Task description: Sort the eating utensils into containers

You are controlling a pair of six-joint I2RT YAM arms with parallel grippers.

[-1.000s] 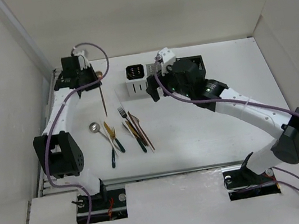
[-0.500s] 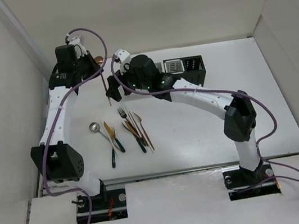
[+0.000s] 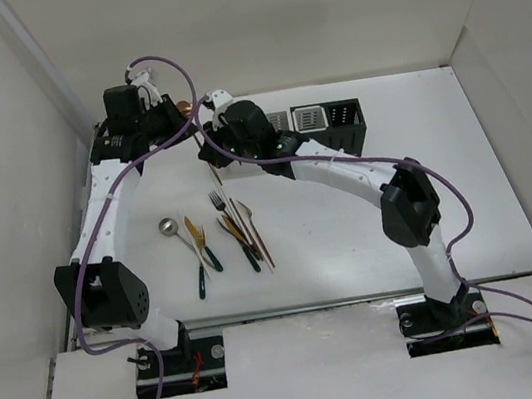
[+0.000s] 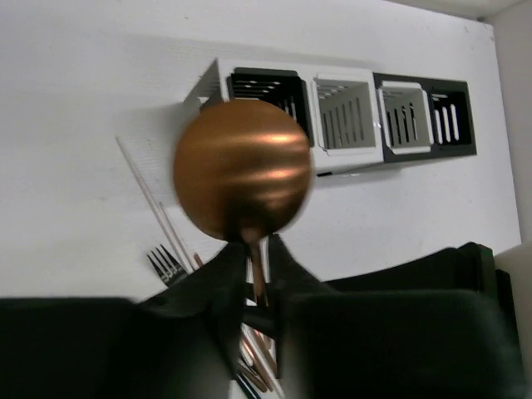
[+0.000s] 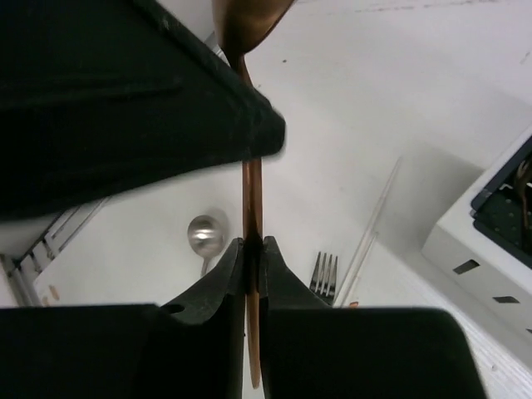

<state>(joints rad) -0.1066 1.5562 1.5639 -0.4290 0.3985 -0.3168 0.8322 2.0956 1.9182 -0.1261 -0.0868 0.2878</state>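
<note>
A copper spoon [image 4: 243, 170] hangs in the air over the table, its bowl up and its handle [image 5: 252, 191] pointing down. My left gripper [image 4: 256, 249] is shut on its neck just under the bowl. Lower on the handle, my right gripper [image 5: 253, 245] is shut on the same spoon. In the top view both grippers meet at the back left, left gripper [image 3: 182, 117] above right gripper [image 3: 208, 155]. The containers [image 4: 349, 116], a row of white and black slotted boxes, stand just right of them [image 3: 319, 118]. Several more utensils [image 3: 235, 227] lie on the table below.
On the table lie a silver spoon [image 5: 204, 233], a silver fork [image 5: 324, 270], a white stick [image 4: 145, 187], and dark-handled and copper pieces [image 3: 203, 250]. The right arm [image 3: 341, 162] stretches across the middle, hiding the row's left end. White walls stand at left and back.
My right gripper swung left from the containers to the spoon and shut on its handle. The left gripper has shifted the spoon slightly right, toward it.
</note>
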